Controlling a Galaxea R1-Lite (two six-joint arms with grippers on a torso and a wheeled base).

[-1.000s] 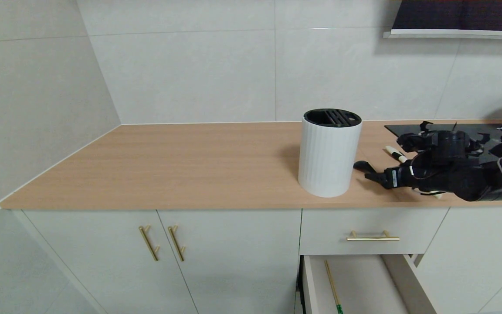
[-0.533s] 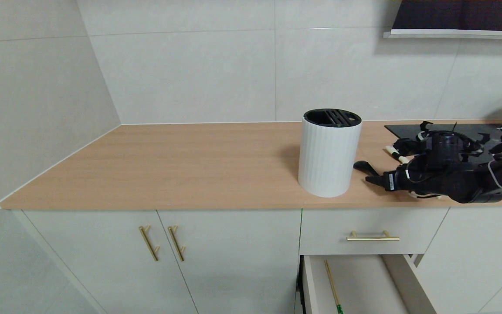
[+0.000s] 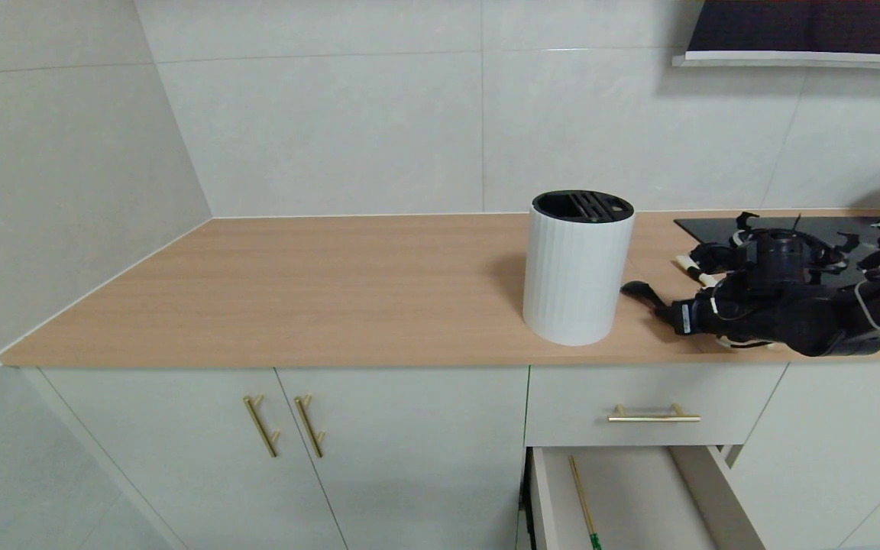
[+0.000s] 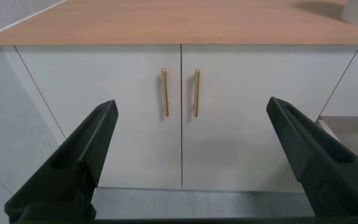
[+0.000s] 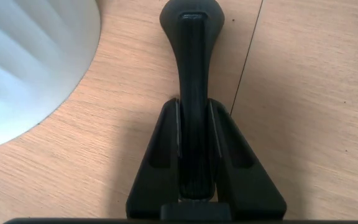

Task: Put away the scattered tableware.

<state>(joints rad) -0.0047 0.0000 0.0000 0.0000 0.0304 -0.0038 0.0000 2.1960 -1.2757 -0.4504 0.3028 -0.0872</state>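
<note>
We see our right gripper (image 5: 193, 111) clamped on a black handle (image 5: 191, 37) beside the white holder (image 3: 576, 275), and our left gripper (image 4: 191, 109) spread apart.

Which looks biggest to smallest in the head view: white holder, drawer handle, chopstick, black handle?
Largest: white holder.
Next: drawer handle and chopstick, about alike; the chopstick is cut off at the edge.
Smallest: black handle, partly hidden in the right gripper.

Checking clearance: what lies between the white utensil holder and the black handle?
Only bare countertop separates white utensil holder and black handle, in the right wrist view.
</note>
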